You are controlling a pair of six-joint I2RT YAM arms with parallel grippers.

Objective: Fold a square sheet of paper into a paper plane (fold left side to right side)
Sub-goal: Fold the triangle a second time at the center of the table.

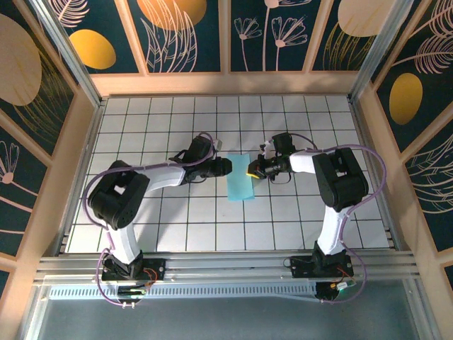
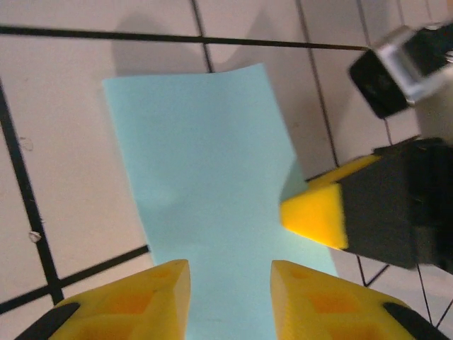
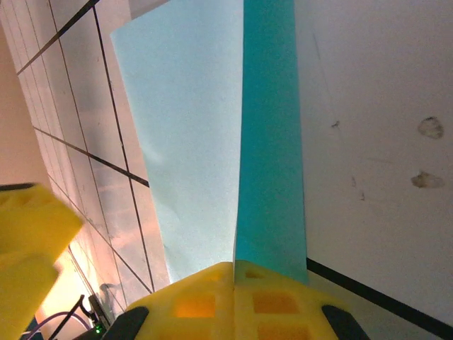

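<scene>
The square sheet of paper (image 1: pixel 241 178) lies on the white grid table as a light-blue rectangle, one tile wide, between the two arms. No paper plane is in view. My right gripper (image 1: pixel 250 171) is at the sheet's right edge. In the right wrist view its jaws (image 3: pixel 234 265) are shut on the paper (image 3: pixel 272 142), with a pale layer rising to the left of the darker strip. My left gripper (image 1: pixel 228 167) hovers at the sheet's left edge. In the left wrist view it (image 2: pixel 230 273) stands open above the paper (image 2: pixel 205 177), and the right gripper's fingertip (image 2: pixel 315 212) shows at the sheet's edge.
Wooden walls (image 1: pixel 81 134) enclose the tiled table (image 1: pixel 177 227) on three sides. An aluminium rail (image 1: pixel 226 265) carrying both arm bases runs along the near edge. Purple cables (image 1: pixel 375 166) loop off the arms.
</scene>
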